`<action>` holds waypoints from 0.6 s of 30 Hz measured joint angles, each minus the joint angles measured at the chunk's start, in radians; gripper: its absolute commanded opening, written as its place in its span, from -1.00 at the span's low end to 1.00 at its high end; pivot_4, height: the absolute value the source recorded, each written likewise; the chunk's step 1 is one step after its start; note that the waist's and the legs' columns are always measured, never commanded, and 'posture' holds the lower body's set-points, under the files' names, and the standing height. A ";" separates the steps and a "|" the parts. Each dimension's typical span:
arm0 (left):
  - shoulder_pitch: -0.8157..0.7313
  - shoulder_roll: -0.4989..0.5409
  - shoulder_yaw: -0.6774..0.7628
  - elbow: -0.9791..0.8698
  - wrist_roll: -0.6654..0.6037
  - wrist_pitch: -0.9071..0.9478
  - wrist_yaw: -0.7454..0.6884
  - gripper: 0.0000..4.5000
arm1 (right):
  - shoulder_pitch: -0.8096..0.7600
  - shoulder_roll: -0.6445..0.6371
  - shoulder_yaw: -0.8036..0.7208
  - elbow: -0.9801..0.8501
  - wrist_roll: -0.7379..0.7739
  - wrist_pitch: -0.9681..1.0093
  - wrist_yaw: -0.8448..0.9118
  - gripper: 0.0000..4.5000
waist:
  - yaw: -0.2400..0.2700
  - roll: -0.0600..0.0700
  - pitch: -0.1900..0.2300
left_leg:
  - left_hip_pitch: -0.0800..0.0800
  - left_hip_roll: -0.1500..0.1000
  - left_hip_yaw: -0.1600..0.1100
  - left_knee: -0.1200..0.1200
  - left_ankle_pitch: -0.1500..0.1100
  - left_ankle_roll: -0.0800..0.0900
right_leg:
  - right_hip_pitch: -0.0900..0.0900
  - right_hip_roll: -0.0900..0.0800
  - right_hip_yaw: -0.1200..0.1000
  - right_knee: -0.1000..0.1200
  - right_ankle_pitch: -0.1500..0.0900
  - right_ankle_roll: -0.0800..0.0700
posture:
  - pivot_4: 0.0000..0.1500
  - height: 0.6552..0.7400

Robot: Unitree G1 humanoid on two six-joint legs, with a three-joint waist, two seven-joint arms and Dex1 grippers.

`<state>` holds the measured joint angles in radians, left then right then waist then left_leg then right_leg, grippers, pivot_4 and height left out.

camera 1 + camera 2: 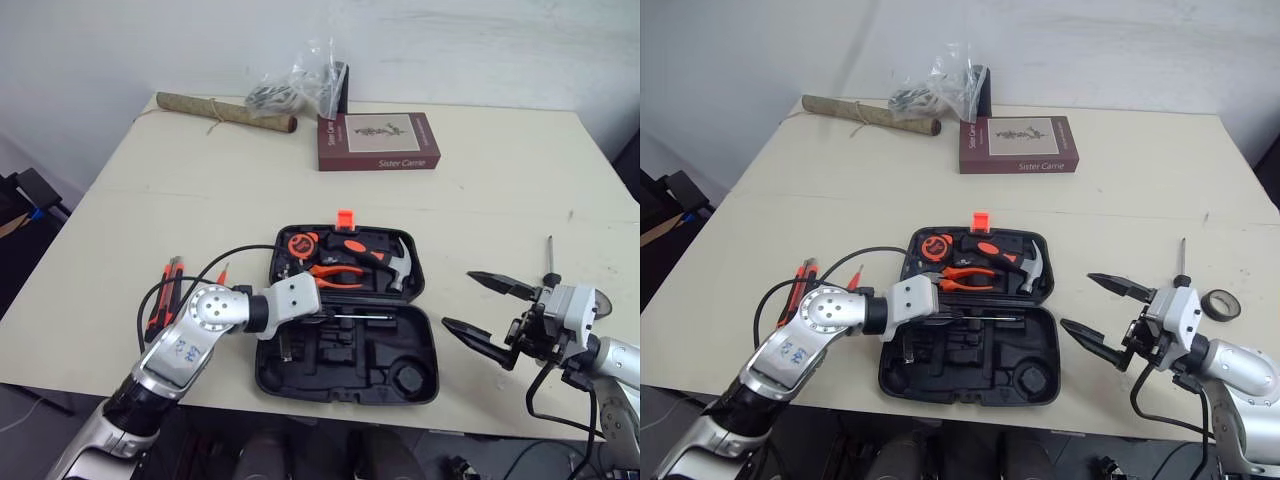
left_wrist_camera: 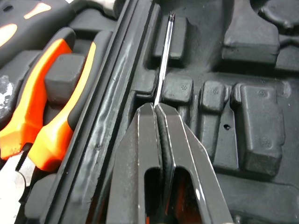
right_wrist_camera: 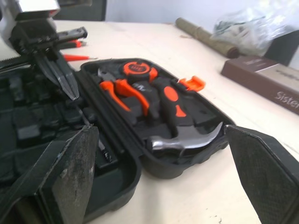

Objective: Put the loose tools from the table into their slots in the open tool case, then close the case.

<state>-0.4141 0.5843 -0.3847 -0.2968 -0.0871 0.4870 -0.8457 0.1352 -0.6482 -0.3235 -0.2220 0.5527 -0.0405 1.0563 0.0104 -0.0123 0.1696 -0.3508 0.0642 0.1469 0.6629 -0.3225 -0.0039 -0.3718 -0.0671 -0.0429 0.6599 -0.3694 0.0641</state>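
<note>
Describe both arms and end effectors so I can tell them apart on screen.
Left arm: silver shell, round grey joint cap, blue markings, white wrist block, looping black cable beside it. Right arm: silver, white wrist block, hanging black cable below. Left end effector and right end effector: two black tapered fingers each.

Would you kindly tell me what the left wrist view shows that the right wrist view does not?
The left wrist view adds a closer look at the screwdriver shaft clamped in the shut left gripper, over the case's moulded slots. The right wrist view adds the tape measure, orange latch and book. Both share the hammer, pliers, the case and the left gripper.
</note>
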 measured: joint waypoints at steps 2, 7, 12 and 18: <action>-0.001 0.000 0.004 0.001 0.000 -0.001 -0.009 -0.99 | 0.010 0.000 0.000 0.000 0.000 0.000 -0.001 1.00 | 0.000 0.000 0.000 | 0.000 0.000 0.000 0.000 0.000 0.000 | 0.000 0.000 0.000 0.000 0.000 0.000 | 1.00 1.00; 0.013 0.008 0.040 0.038 -0.012 -0.072 -0.039 -0.99 | 0.039 0.004 0.000 0.022 -0.001 -0.022 0.008 1.00 | -0.010 0.000 0.000 | 0.000 0.001 0.000 0.000 0.000 0.000 | -0.001 0.000 0.000 0.000 0.000 0.000 | 1.00 1.00; 0.037 -0.029 0.095 0.088 -0.058 -0.140 -0.051 -0.99 | 0.044 0.004 -0.007 0.103 -0.002 -0.074 0.040 1.00 | -0.013 0.000 0.000 | -0.001 0.001 0.000 0.000 0.000 0.000 | -0.002 0.000 0.000 0.000 0.000 0.000 | 1.00 1.00; 0.083 -0.042 0.294 0.073 -0.214 -0.163 -0.057 -0.99 | 0.070 0.006 -0.051 0.176 -0.002 -0.139 0.066 1.00 | -0.015 0.000 0.002 | -0.002 0.001 0.000 -0.001 0.000 0.000 | -0.004 0.000 -0.001 -0.001 0.000 0.000 | 1.00 1.00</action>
<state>-0.3312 0.5420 -0.0910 -0.2240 -0.3014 0.3243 -0.9031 0.2056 -0.6424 -0.3747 -0.0465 0.5507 -0.1798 1.1221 -0.0042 -0.0122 0.1720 -0.3532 0.0652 0.1471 0.6615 -0.3227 -0.0040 -0.3755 -0.0669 -0.0438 0.6594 -0.3694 0.0641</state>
